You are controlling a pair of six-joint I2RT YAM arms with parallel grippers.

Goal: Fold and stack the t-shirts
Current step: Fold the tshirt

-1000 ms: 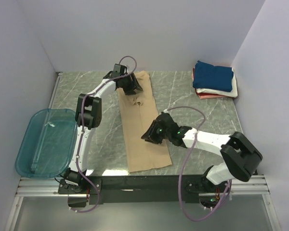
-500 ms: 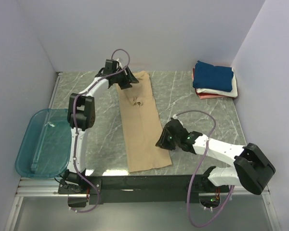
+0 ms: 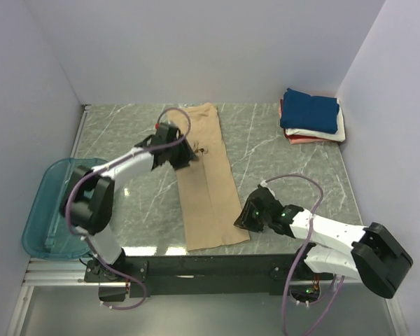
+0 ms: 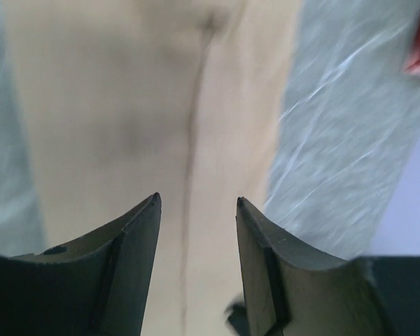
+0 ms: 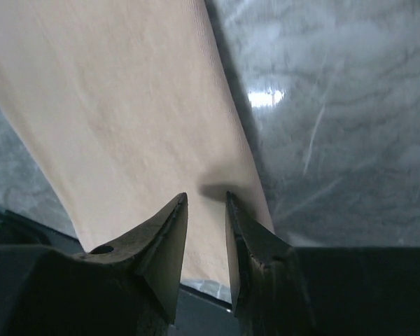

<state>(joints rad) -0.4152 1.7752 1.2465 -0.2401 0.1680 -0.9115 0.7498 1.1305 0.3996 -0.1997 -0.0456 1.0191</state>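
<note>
One tan t-shirt [image 3: 206, 182], soft cloth folded into a long narrow strip, lies flat down the middle of the grey-green marbled table [image 3: 287, 168]. One short end is at the far edge, the other close to the near edge

Left arm [image 3: 129, 162], white links, reaches in low from the left. The left fingers [image 4: 129, 255] are over the strip's left edge, in its far half. Wrist view, blurred: black fingers spread with a clear gap and nothing between them. Tan cloth fills the ground below, a lengthwise crease running under the gap. Contact with the cloth: cannot tell

Right arm [image 3: 329, 229] comes in from the near right. The right fingers [image 5: 164, 245] are at the strip's right edge, toward its near end. Wrist view: fingers drawn close with only a narrow slit between the tips, tan cloth seen through the slit but none held. The tips sit just inside the cloth's right edge, with a small shadow beneath. Touching or just above: cannot tell

Far right corner holds a folded stack, well apart from the strip: navy blue t-shirt [image 3: 309, 110] on top, white t-shirt [image 3: 340, 126] under it, pinkish red t-shirt [image 3: 299, 138] at the bottom

Translucent teal plastic tub [image 3: 56, 171] sits at the near left, overhanging the table's left edge
</note>
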